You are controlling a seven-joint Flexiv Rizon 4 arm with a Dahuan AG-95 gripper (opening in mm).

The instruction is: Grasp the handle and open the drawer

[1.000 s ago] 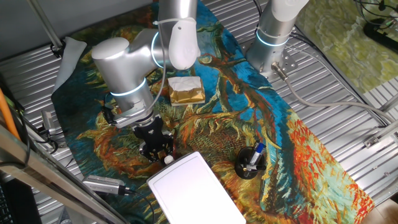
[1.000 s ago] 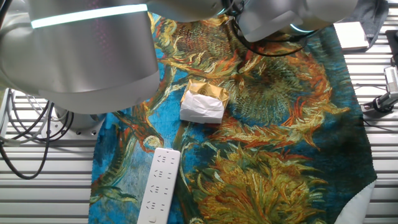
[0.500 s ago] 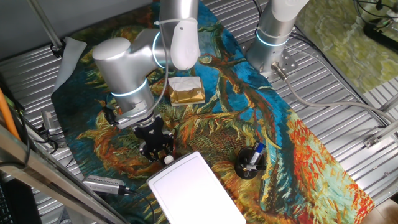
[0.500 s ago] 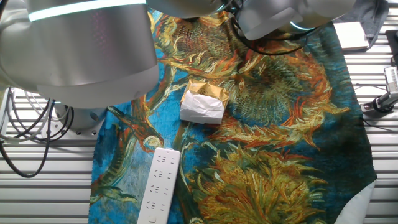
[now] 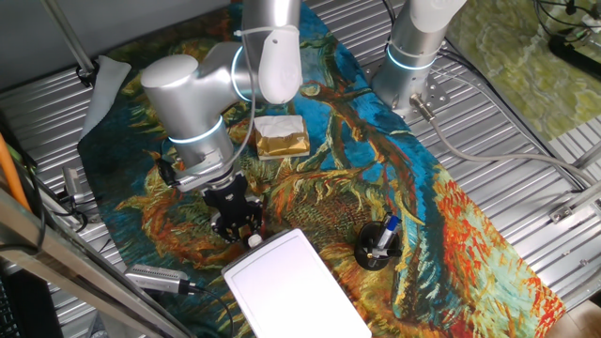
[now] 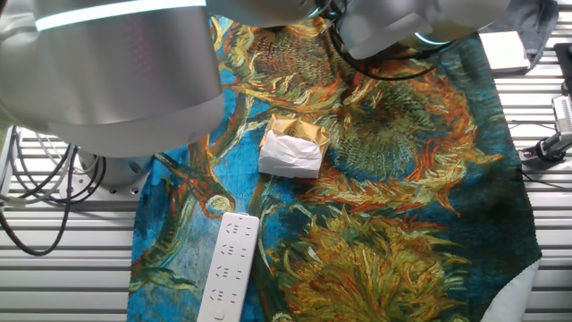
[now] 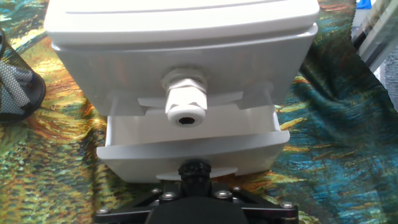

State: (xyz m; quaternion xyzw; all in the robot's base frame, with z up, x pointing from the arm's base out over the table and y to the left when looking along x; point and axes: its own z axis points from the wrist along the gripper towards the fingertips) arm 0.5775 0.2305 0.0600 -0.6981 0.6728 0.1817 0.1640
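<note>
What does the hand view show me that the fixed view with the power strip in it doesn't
Only the hand view shows the drawer, slid partway out of its white box, with the round white knob above it, the gripper at the drawer's front edge, and a black mesh cup. Only the fixed view shows the white power strip and the gold-and-white foil block. Both show the sunflower-print cloth.

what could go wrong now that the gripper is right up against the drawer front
The drawer is only partly out of the white box, and the gripper hides the handle, so a weak hold might slip. The box looks loose on the cloth and may slide along. The mesh cup stands close beside it and could get bumped.
</note>
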